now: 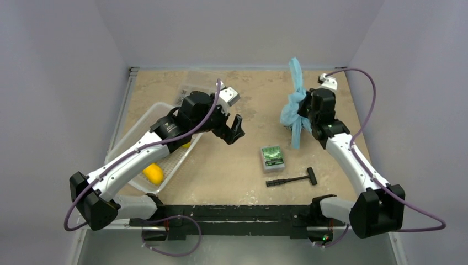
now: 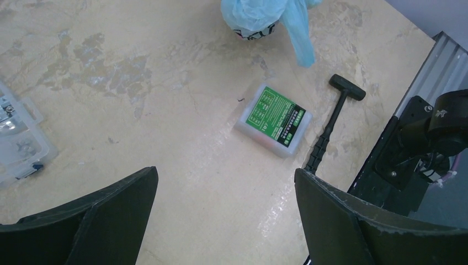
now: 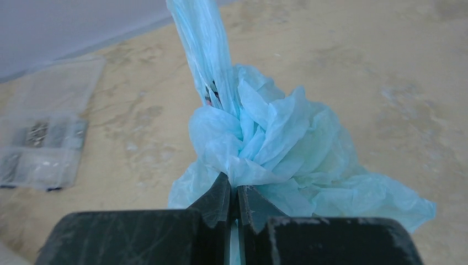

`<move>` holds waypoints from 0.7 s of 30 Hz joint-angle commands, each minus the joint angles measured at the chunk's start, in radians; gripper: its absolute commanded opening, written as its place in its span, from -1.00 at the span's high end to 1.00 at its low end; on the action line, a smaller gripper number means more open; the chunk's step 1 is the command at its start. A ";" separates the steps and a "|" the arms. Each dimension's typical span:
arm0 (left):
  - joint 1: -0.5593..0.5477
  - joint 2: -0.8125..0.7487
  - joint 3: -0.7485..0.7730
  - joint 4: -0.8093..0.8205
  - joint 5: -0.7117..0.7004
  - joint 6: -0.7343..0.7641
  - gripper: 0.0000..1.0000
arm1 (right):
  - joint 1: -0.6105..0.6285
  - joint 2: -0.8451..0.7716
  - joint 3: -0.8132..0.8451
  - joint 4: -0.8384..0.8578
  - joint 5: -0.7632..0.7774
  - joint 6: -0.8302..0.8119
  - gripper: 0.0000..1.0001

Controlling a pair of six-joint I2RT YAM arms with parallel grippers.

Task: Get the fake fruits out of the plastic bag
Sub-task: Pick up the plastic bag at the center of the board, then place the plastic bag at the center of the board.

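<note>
Light-blue plastic bag (image 3: 276,149), bunched at the tabletop's (image 1: 232,165) far right, is pinched tight in the right tool (image 3: 236,201), likely for lifting and emptying; the left tool (image 2: 226,204) hovers spread wide, holding nothing.

Far right the plastic bag (image 1: 292,107), labelled box (image 1: 272,157) near centre, T-handle tool (image 1: 291,179) just before it, basket (image 1: 175,163) left holding a fake fruit (image 1: 153,173), compartment box (image 1: 190,91) behind basket.
</note>
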 commanded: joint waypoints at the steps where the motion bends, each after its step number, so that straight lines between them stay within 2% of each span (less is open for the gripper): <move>1: -0.002 -0.066 0.029 0.029 -0.049 0.034 -0.88 | 0.140 0.029 0.131 0.030 -0.062 -0.008 1.00; 6: -0.003 -0.136 -0.015 0.071 -0.151 0.046 -0.87 | 0.274 0.048 0.147 0.053 -0.127 0.152 1.00; 11: -0.002 -0.200 -0.053 0.108 -0.187 0.063 -0.88 | 0.447 0.069 0.108 0.125 -0.136 0.291 1.00; 16: -0.003 -0.195 -0.042 0.090 -0.155 0.086 -0.88 | 0.570 0.086 0.022 0.218 -0.078 0.392 1.00; 20: -0.002 -0.161 -0.019 0.060 -0.124 0.101 -0.88 | 0.609 0.122 -0.022 0.234 -0.054 0.411 1.00; 21: -0.003 -0.153 -0.016 0.057 -0.125 0.101 -0.88 | 0.609 0.127 -0.029 0.233 -0.060 0.403 0.88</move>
